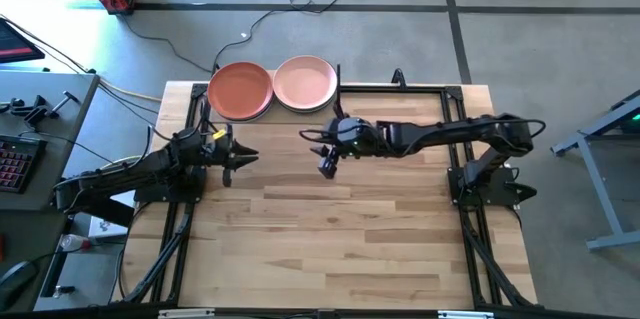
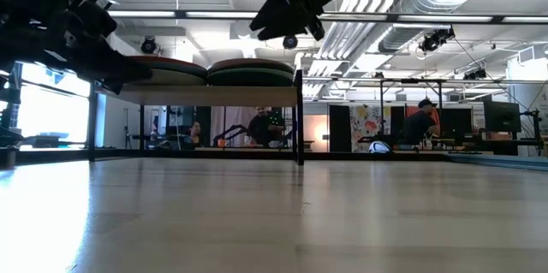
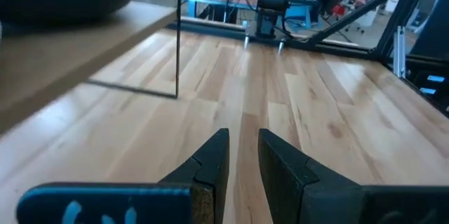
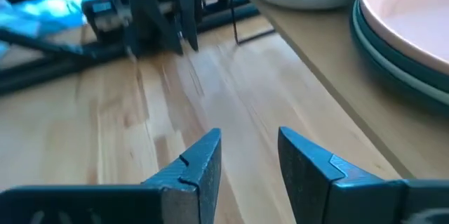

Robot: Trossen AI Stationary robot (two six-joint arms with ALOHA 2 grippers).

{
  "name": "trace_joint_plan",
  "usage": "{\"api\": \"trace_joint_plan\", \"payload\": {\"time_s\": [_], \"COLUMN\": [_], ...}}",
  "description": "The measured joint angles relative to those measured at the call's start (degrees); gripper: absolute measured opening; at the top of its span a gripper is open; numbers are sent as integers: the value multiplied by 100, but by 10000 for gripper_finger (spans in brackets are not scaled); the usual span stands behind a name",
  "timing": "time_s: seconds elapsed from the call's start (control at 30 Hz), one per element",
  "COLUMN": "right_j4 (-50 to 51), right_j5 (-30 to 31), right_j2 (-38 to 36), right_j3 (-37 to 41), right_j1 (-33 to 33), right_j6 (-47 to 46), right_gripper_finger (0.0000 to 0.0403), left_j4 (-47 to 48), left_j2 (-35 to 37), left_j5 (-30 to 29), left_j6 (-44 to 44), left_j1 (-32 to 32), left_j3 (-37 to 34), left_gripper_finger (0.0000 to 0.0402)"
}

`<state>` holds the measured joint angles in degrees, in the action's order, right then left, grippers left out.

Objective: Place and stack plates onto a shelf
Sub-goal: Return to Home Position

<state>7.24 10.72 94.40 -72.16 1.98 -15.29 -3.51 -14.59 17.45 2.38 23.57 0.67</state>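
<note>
**Plates at the back, both arms in front**

The left end effector (image 1: 232, 155) hangs over the left side of the table (image 1: 340, 249). It is just in front of the shelf's left end. Its two fingers (image 3: 214, 155) are only a little apart, with a thin gap between them, and they hold nothing.

The shelf (image 2: 205, 92) stands at the back edge of the table, and its long side runs from left to right. Two piles of plates sit on it side by side. The left pile has the orange plate (image 1: 240, 90) on top. The right pile has the pink plate (image 1: 305, 83) on top, with a dark teal plate (image 4: 393, 59) under it.

The right end effector (image 1: 326, 166) is near the middle of the table. It is in front of the pink pile and a bit to the right of it. Its fingers (image 4: 200, 155) are wider apart, and they hold nothing too.

The plates lie behind both end effectors, toward the back of the table. The left one is nearer the orange pile and the right one is nearer the pink pile. Neither touches the shelf or a plate.

I think the stacking is done and the arms only need to go home. Each arm should pull back to its own side, away from the shelf. Bare table lies that way, so I think a bump is not likely.
</note>
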Motion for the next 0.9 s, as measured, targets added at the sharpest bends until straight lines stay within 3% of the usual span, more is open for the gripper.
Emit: {"api": "trace_joint_plan", "payload": {"time_s": [0.23,0.43,0.53,0.77,0.9], "right_j4": [1205,2341,2080,-109,-663], "right_j5": [2,159,258,243,126], "right_j2": [-428,-1466,-2429,-4970,-6005], "right_j3": [0,110,917,3770,4934], "right_j1": [41,69,92,36,-61], "right_j6": [458,878,853,212,14], "right_gripper_finger": [124,124,124,124,124], "left_j4": [75,145,145,153,151], "left_j2": [-45,-190,-250,-286,-286], "left_j5": [-399,-880,-929,-931,-931], "left_j6": [329,637,434,-43,-47], "left_j1": [2,2,2,2,2], "left_j3": [2,2,2,2,2], "left_gripper_finger": [66,66,66,66,66]}}
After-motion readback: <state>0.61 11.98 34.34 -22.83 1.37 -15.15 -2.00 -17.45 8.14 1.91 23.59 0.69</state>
